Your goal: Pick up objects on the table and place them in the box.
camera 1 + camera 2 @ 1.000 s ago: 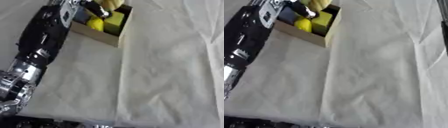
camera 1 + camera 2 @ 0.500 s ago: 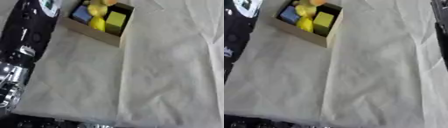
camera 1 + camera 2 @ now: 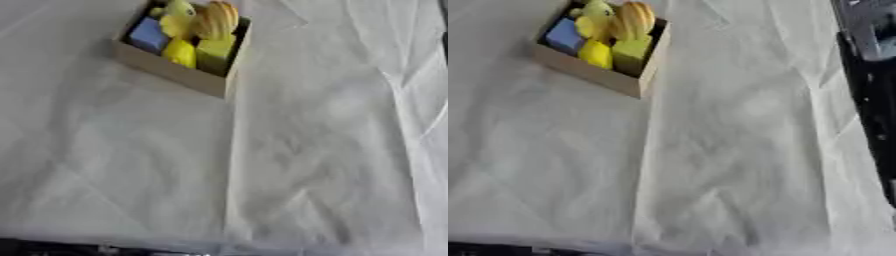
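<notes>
A shallow wooden box (image 3: 171,72) stands at the table's far left on the white cloth. Inside it lie a blue block (image 3: 147,36), a yellow-green block (image 3: 214,52), a small yellow piece (image 3: 179,51), a ribbed yellow-orange thing (image 3: 217,19) and a pale green piece (image 3: 179,7). Neither hand shows. Only a dark stretch of my right arm (image 3: 870,95) runs down the right edge of the right eye view.
A creased white cloth (image 3: 297,150) covers the whole table, with folds running from the box toward the near edge. The table's dark front edge (image 3: 52,247) lies along the bottom of the view.
My left arm, which reached over the box with its hand at the contents, has drawn back out of view to the left. The ribbed yellow-orange thing now lies in the box.
</notes>
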Action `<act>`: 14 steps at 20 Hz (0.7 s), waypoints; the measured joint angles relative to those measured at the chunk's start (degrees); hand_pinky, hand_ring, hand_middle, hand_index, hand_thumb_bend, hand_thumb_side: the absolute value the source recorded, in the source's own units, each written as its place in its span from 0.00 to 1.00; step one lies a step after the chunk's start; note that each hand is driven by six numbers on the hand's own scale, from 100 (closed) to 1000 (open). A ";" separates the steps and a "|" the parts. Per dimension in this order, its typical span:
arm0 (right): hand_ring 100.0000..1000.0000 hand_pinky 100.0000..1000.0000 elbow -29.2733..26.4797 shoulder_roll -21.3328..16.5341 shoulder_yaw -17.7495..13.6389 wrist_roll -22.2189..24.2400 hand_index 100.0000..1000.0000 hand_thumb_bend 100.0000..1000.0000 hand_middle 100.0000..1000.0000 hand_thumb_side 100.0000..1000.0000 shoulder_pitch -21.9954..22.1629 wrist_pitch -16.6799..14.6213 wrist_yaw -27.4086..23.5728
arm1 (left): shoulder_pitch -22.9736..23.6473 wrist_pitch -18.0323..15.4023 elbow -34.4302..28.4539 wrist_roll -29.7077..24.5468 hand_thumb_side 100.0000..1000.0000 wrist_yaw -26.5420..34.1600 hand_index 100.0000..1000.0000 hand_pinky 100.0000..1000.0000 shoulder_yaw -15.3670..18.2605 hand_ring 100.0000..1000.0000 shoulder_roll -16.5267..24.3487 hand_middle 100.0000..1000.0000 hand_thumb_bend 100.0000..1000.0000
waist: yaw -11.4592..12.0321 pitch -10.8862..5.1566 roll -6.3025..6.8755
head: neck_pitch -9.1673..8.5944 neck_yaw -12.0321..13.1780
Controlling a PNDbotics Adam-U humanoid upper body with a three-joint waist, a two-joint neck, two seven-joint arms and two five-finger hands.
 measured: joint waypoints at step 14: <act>0.78 0.81 -4.35 -0.06 -0.67 -3.92 0.85 0.00 0.66 0.55 0.99 -1.39 -1.14 | 19.37 -10.08 -7.23 9.61 0.41 7.36 0.81 0.75 7.16 0.74 -5.16 0.72 0.00 | 0.67 -0.27 -0.71 | 0.00 -1.34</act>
